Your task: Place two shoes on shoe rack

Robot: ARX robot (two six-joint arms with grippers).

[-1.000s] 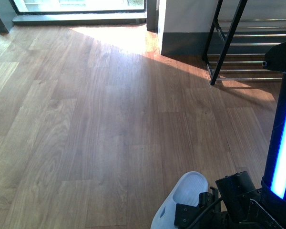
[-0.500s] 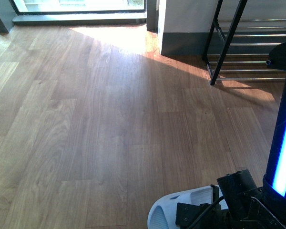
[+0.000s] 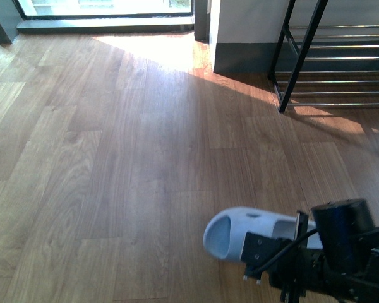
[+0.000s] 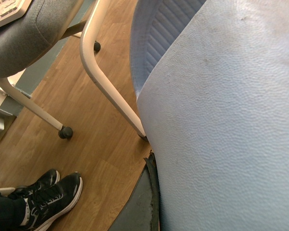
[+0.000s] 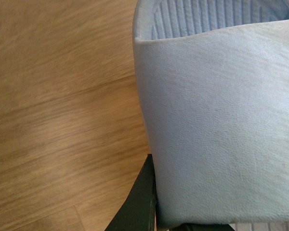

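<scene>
The shoes here are pale blue slippers, not sneakers. One slipper (image 3: pixel 240 230) hangs low over the wood floor at the front right, lying sideways with its opening to the left; my right gripper (image 3: pixel 292 247) is shut on its strap. The right wrist view shows the same slipper (image 5: pixel 216 125) pressed against a dark finger (image 5: pixel 142 204). My left gripper (image 4: pixel 202 207) is out of the front view and shut on the other slipper (image 4: pixel 221 110), with one dark finger (image 4: pixel 144 202) against its side. The shoe rack (image 3: pixel 341 60), black frame with silver bars, stands at the far right.
A white wall corner with grey skirting (image 3: pixel 240 44) stands left of the rack. A bright window sill (image 3: pixel 107 22) runs along the far edge. In the left wrist view are a grey-seated chair (image 4: pixel 33 24) with white legs (image 4: pixel 111 82) and a person's black sneakers (image 4: pixel 50 197).
My right arm has lifted out of its upright pose. The slipper turned from heel-up to lying sideways and rose in the front view, now pointing left.
</scene>
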